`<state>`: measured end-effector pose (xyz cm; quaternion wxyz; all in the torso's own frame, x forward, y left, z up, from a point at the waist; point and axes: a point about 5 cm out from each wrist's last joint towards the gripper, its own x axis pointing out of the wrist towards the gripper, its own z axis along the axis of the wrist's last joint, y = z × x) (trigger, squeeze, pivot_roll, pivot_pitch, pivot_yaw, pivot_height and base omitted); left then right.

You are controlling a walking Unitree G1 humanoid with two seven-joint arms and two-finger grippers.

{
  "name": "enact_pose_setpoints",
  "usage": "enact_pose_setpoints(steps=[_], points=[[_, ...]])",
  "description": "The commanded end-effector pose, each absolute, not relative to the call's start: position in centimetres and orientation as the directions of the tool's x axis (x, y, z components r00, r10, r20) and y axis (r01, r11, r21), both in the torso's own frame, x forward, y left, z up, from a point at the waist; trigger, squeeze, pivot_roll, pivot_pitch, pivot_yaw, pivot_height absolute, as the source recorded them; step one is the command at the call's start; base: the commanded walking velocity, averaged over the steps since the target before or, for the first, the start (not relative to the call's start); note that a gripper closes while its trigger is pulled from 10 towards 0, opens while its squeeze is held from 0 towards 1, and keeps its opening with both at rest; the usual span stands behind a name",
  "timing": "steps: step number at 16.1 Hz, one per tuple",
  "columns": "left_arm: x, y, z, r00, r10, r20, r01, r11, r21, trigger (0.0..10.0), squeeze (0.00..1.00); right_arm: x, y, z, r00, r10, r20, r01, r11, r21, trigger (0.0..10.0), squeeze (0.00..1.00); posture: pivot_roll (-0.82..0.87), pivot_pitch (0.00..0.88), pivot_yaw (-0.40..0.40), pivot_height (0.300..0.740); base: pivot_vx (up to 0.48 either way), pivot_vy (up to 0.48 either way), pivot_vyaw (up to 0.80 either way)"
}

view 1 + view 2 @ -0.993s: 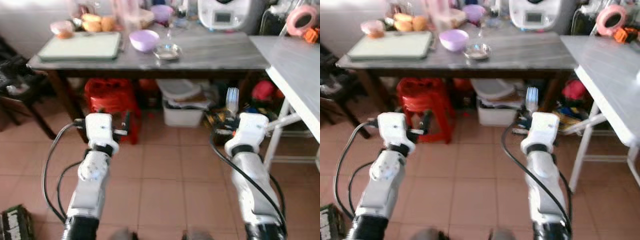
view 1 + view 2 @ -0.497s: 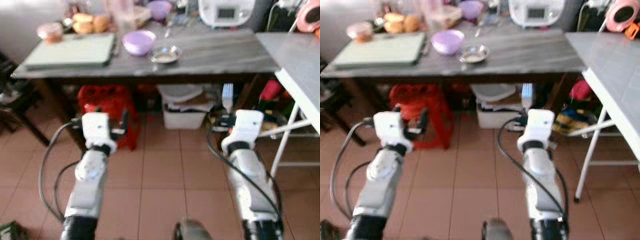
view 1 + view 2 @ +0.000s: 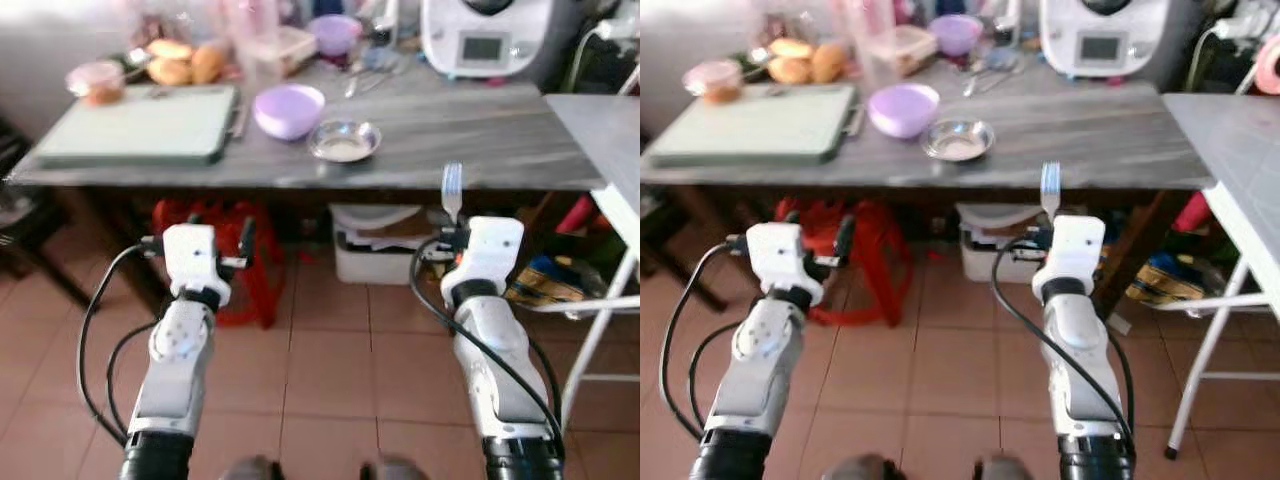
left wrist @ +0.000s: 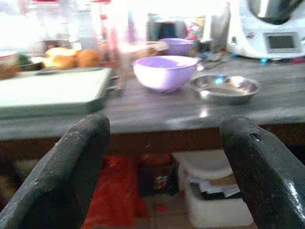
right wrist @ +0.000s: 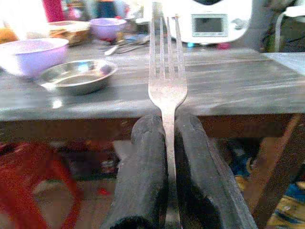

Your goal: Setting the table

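My right gripper [image 5: 165, 125] is shut on a silver fork [image 5: 167, 71], held level with its tines forward, just short of the front edge of the dark stone table [image 3: 470, 135]. In the left eye view the fork [image 3: 452, 190] shows above the right wrist. On the table sit a purple bowl [image 3: 288, 108] and a small steel dish [image 3: 344, 142]. My left gripper [image 4: 164, 126] is open and holds nothing, level with the table's front edge and facing the purple bowl [image 4: 165, 70].
A pale green board [image 3: 140, 122], buns [image 3: 185, 65], a small purple bowl [image 3: 335, 30] and a white appliance [image 3: 490, 35] stand on the table. Under it are a red stool [image 3: 215, 225] and a white bin [image 3: 375, 250]. A white table [image 3: 600, 120] is at the right.
The whole view has shifted: the table now looks nearer and larger as I have come closer. The fork stays in the right gripper and the left gripper stays open.
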<state>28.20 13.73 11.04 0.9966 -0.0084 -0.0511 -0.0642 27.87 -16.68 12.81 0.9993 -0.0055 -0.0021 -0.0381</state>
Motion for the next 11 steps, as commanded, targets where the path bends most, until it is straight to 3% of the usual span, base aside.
enact_pose_setpoints(steps=[1,11], points=[[28.24,13.29,11.15,0.984,-0.141,0.104,0.144,0.989,-0.016,10.0,0.0,27.9,-17.19,13.0,0.996,-0.09,0.014,0.09,0.996,-0.012,10.0,0.0,-0.05,0.0,0.025,0.719,0.454,0.0,0.0],[28.18,13.23,11.11,0.982,-0.158,0.099,0.161,0.987,-0.017,10.0,0.0,28.14,-17.79,12.91,0.99,-0.144,0.002,0.144,0.989,0.023,10.0,0.0,-0.05,0.0,0.026,0.719,0.446,0.0,0.0]])
